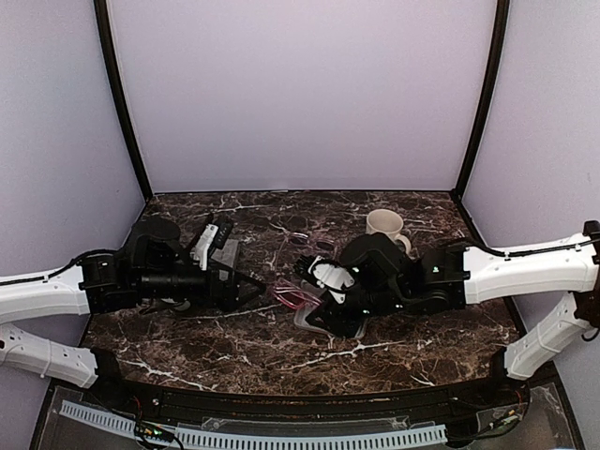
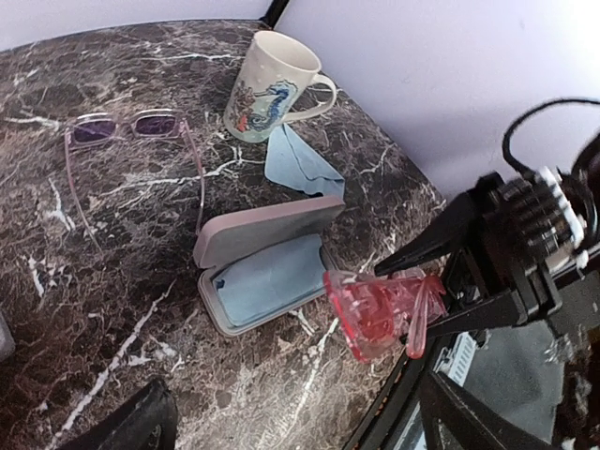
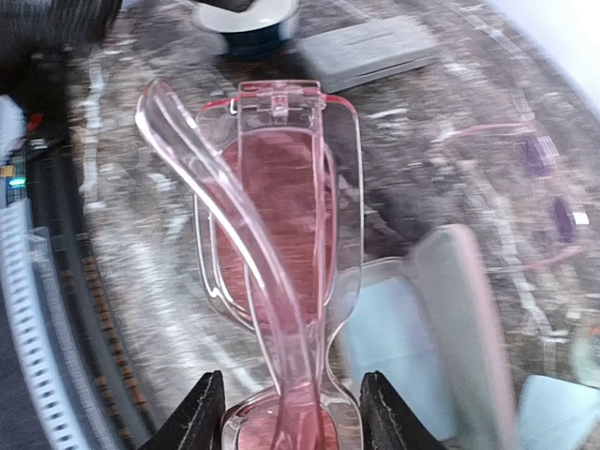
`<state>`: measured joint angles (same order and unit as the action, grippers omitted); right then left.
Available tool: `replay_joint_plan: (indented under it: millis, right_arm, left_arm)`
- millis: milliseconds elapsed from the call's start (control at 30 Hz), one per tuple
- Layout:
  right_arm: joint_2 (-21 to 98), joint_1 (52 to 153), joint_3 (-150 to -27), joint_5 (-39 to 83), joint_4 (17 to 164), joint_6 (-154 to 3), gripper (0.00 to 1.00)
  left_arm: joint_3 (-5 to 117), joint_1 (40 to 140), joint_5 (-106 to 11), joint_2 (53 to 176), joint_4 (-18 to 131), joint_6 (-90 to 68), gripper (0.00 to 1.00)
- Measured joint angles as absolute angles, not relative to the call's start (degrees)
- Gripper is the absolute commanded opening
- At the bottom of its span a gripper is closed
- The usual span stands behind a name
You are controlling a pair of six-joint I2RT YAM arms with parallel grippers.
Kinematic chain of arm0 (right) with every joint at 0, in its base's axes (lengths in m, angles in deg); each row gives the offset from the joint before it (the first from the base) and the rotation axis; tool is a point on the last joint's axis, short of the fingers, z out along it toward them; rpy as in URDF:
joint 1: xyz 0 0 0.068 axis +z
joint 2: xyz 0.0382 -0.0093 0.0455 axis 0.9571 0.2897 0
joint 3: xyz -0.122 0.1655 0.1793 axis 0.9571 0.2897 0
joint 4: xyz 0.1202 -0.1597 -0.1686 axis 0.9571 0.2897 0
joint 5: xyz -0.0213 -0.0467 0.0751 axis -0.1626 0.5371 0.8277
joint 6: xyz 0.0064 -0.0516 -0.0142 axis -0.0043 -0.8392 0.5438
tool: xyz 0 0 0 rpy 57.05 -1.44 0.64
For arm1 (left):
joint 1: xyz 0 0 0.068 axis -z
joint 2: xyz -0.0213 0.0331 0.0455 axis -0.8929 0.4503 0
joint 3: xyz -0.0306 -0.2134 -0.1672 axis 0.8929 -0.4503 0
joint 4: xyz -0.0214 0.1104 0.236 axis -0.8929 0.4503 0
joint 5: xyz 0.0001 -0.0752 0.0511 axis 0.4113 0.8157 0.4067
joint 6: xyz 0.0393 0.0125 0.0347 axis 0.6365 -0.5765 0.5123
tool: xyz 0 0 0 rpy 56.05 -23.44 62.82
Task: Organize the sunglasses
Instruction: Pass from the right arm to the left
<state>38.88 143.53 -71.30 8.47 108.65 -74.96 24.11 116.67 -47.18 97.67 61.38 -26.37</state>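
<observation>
On the left we see the left gripper (image 1: 251, 281). It is spread wide apart and there is nothing in it. It points toward the middle of the dark, marble-look desk (image 1: 187, 347). Just behind it a shut grey case (image 1: 226, 253) lies flat on the desk.

Next, in the middle, are the red-pink sunglasses (image 2: 380, 309). They are folded up, and the right gripper (image 3: 291, 412) is clenched on one end of them. One black finger (image 3: 202, 417) presses on each side of the chunky see-through frame. This pair is up off the desk, at the near edge of the open case (image 2: 272, 230). We cannot tell if it touches the case.

The open case lies on the desk with its pink lid up, and it is light blue inside.

Behind the open case the thin sunglasses (image 2: 155, 123) lie on the desk, well apart from both grippers. Their arms are unfolded and their lenses look purple.

Farther right a light blue cloth (image 2: 298, 164) lies between the open case and the mug (image 2: 267, 89). The mug stands upright near the back wall and has a blue picture on its side.
</observation>
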Motion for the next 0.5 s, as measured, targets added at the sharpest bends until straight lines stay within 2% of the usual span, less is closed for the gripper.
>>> replay_joint_plan:
  millis: [233,500]
  right_arm:
    - [38.4,149.0,-67.2,-16.1,102.9,-80.2,0.30]
    - [43.3,154.8,-64.1,-41.6,91.0,-92.0,0.31]
  left_arm:
    - [24.3,108.9,-40.3,97.3,61.5,-40.2,0.88]
    - [24.9,108.1,-37.9,99.2,56.7,-48.7,0.88]
